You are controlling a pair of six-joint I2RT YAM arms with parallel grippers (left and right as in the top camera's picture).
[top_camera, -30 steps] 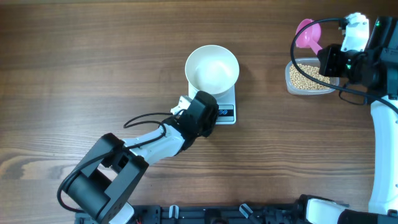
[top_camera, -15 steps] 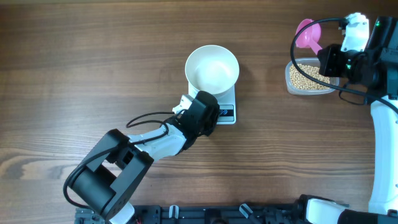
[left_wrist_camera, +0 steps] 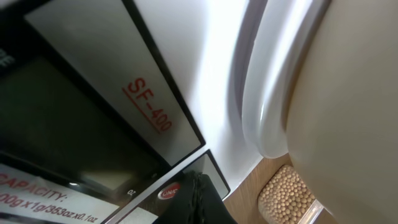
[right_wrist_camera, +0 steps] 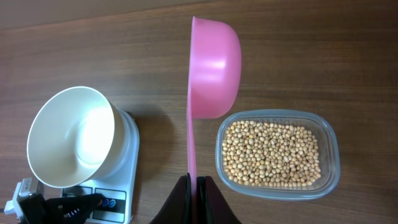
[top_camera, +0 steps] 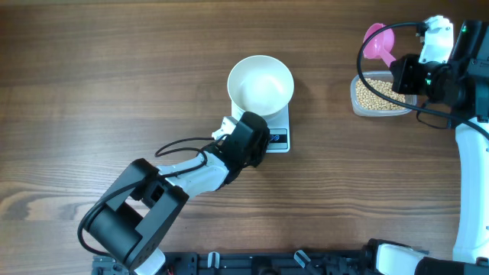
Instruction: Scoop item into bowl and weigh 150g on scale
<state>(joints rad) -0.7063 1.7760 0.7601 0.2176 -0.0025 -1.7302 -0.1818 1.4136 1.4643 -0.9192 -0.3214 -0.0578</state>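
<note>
The empty white bowl (top_camera: 260, 84) stands on the white scale (top_camera: 281, 122). My left gripper (top_camera: 258, 142) is shut, and its tip (left_wrist_camera: 198, 184) rests on the scale's dark button panel next to the red on/off button (left_wrist_camera: 169, 191). The bowl (left_wrist_camera: 336, 93) looms at the right of the left wrist view. My right gripper (right_wrist_camera: 194, 179) is shut on the handle of a pink scoop (right_wrist_camera: 214, 68), which it holds on edge beside the clear tub (right_wrist_camera: 333, 168) of beans (right_wrist_camera: 272, 152). Seen from overhead, the scoop (top_camera: 376, 42) hangs just behind the tub (top_camera: 357, 98).
The wooden table (top_camera: 114, 76) stretches bare to the left. My left arm's links (top_camera: 134, 206) lie across the front of the table. The right arm (top_camera: 470, 153) stands along the right edge.
The left arm's elbow link near the front edge has shifted slightly. Both grippers, the scoop and the bowl have stayed put.
</note>
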